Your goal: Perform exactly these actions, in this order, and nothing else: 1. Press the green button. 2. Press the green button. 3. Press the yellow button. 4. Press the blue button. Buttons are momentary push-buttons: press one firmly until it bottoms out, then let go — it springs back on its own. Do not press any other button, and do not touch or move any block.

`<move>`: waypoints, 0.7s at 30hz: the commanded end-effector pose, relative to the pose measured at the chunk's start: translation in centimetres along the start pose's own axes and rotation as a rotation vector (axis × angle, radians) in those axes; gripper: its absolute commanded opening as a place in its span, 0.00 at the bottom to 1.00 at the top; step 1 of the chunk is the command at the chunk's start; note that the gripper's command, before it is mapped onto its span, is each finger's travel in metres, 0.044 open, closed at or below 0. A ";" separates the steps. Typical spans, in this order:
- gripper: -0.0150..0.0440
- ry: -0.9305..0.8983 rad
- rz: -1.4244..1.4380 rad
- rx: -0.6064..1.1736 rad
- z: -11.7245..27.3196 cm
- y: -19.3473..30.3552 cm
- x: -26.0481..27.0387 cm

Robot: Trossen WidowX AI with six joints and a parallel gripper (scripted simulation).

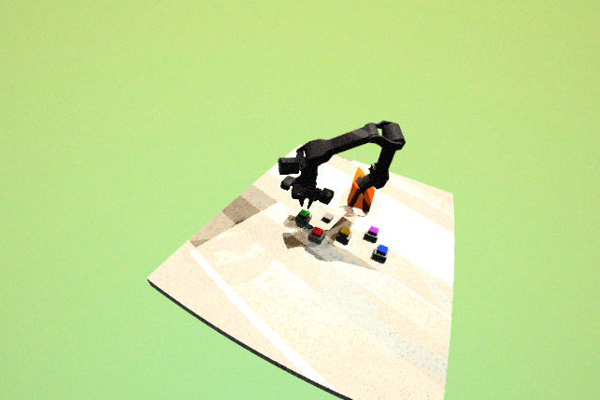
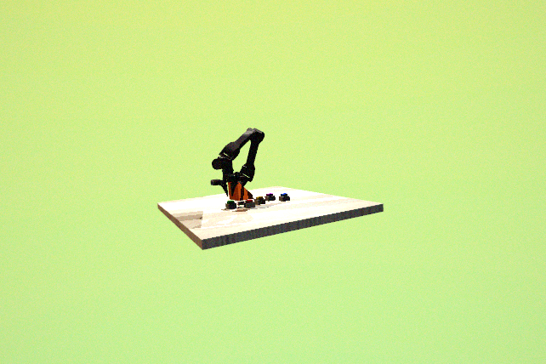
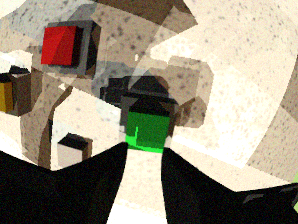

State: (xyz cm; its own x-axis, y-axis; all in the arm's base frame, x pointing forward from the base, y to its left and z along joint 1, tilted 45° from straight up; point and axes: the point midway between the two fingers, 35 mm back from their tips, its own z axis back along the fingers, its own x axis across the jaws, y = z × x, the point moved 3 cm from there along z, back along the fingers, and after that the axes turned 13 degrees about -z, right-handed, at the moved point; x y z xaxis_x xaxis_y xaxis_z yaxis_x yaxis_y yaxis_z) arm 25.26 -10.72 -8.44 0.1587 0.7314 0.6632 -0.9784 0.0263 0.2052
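Note:
The green button (image 1: 304,213) (image 2: 230,201) (image 3: 147,130) stands on its dark base at the left end of the group. My gripper (image 1: 306,206) (image 3: 145,151) points down just above it, with a small gap between the fingertips and the button in the top view. The fingers are partly open, a narrow gap between them, and hold nothing. The yellow button (image 1: 345,231) (image 2: 259,199) (image 3: 5,96) stands near the middle of the group, cut off by the left edge in the wrist view. The blue button (image 1: 382,249) (image 2: 284,195) stands at the right end, outside the wrist view.
A red button (image 1: 317,231) (image 2: 248,201) (image 3: 59,46) stands between green and yellow. A magenta button (image 1: 373,230) (image 2: 269,195) stands near the blue one. A small whitish block (image 1: 327,217) (image 3: 71,154) lies beside the green button. The orange arm base (image 1: 361,196) stands behind.

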 end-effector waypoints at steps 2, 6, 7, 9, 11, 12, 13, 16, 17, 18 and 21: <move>0.29 0.000 -0.003 -0.013 0.1 -0.1 0.0; 0.29 0.000 -0.003 -0.013 0.1 -0.1 0.0; 0.29 0.000 -0.003 -0.013 0.1 -0.1 0.0; 0.29 0.000 -0.003 -0.013 0.1 -0.1 0.0; 0.29 0.000 -0.003 -0.013 0.0 -0.1 0.0; 0.29 0.000 -0.003 -0.013 -0.2 -0.1 0.0; 0.29 0.000 -0.003 -0.013 -0.3 -0.1 0.0; 0.29 0.000 -0.003 -0.013 -0.8 -0.1 0.0; 0.29 0.000 -0.003 -0.013 -1.0 -0.1 0.0; 0.29 0.000 -0.003 -0.013 -1.1 -0.1 0.0; 0.29 0.000 -0.003 -0.013 -1.6 -0.1 0.0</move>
State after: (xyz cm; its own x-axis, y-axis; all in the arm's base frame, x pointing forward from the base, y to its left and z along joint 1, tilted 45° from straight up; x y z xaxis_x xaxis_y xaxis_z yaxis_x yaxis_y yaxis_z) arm 25.36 -10.07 -9.27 0.1547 0.7355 0.6596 -0.9807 0.0334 0.1928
